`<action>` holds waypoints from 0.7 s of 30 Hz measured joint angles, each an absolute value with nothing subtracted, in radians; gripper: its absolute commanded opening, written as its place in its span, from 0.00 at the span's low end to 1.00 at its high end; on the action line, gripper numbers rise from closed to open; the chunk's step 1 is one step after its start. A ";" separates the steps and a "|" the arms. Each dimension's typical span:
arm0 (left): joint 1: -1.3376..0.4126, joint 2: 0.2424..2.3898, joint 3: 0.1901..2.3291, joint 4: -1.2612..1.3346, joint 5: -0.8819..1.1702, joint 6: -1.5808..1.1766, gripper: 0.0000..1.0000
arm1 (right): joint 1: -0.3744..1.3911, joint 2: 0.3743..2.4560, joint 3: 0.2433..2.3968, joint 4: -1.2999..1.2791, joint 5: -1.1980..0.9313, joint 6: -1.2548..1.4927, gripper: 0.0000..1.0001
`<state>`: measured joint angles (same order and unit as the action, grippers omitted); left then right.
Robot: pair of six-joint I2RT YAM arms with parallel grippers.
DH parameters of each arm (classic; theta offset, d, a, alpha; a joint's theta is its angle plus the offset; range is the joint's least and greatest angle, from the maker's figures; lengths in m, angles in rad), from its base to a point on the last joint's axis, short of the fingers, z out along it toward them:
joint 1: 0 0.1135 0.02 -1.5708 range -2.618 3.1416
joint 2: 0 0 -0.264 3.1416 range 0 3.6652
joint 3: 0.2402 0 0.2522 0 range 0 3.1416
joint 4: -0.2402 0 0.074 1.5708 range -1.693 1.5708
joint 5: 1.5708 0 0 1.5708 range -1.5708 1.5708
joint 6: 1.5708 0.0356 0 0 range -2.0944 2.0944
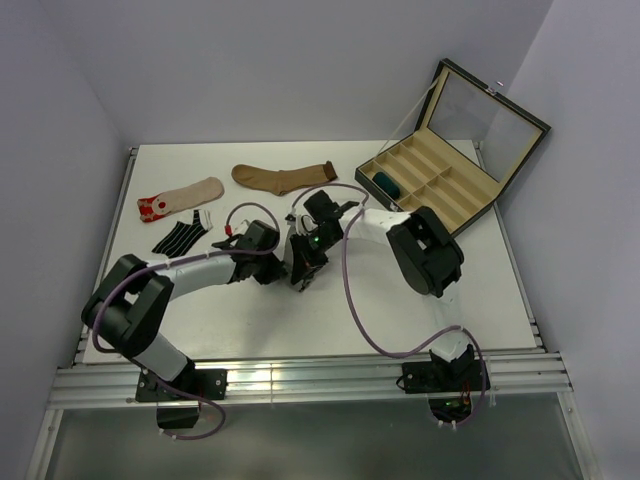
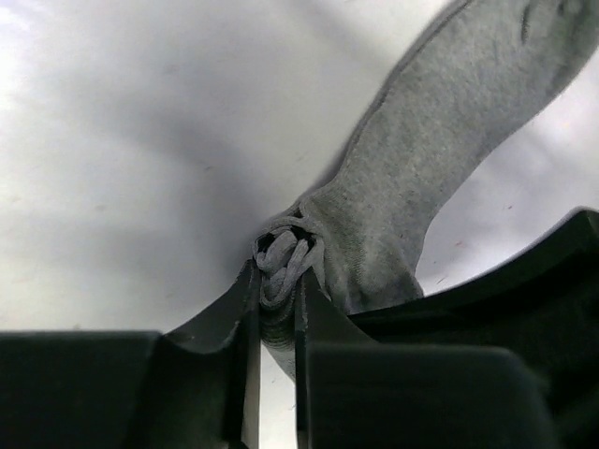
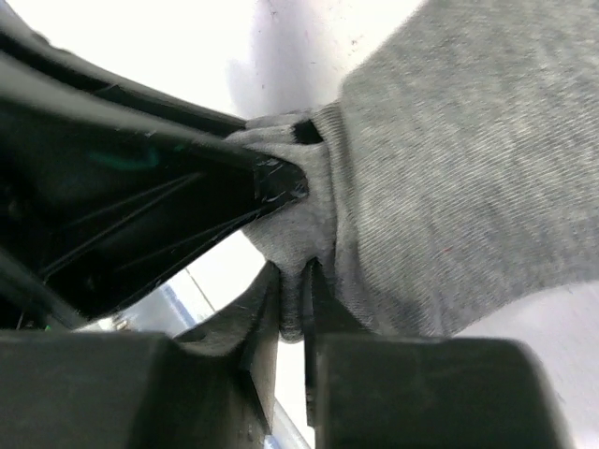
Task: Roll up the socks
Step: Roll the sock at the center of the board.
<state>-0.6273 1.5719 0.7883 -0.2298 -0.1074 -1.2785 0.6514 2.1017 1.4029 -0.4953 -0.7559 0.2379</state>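
Sock (image 2: 440,159) of soft grey knit, bunched, pinched by left hand (image 2: 278,281), right hand (image 3: 292,281)

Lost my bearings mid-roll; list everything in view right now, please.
grey sock: one, grey, table centre
brown sock: one, brown, far middle
beige sock: one, beige with red toe, far left
striped sock: one, black-and-white, left, nearer than beige sock
teal roll: one, dark teal, in box compartment
box: one, black, tan inside, lid open, far right
left fingers: one pair, black, shut on grey sock
right fingers: one pair, black, shut on grey sock
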 measured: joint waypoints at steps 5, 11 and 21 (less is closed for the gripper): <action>-0.614 1.619 0.836 -0.226 -0.067 -1.230 0.00 | 0.651 1.977 1.292 -0.389 -0.641 0.244 0.30; -0.605 1.633 0.863 -0.244 -0.067 -1.165 0.01 | 0.645 1.818 1.229 -0.289 -0.501 0.242 0.34; -0.603 1.638 0.878 -0.260 -0.067 -1.118 0.01 | 0.640 1.903 1.232 -0.132 -0.359 0.242 0.34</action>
<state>-0.6025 1.6379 0.8783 -0.2604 -0.0669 -1.1179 0.6403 1.9034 1.2316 -0.1318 -0.3588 0.2420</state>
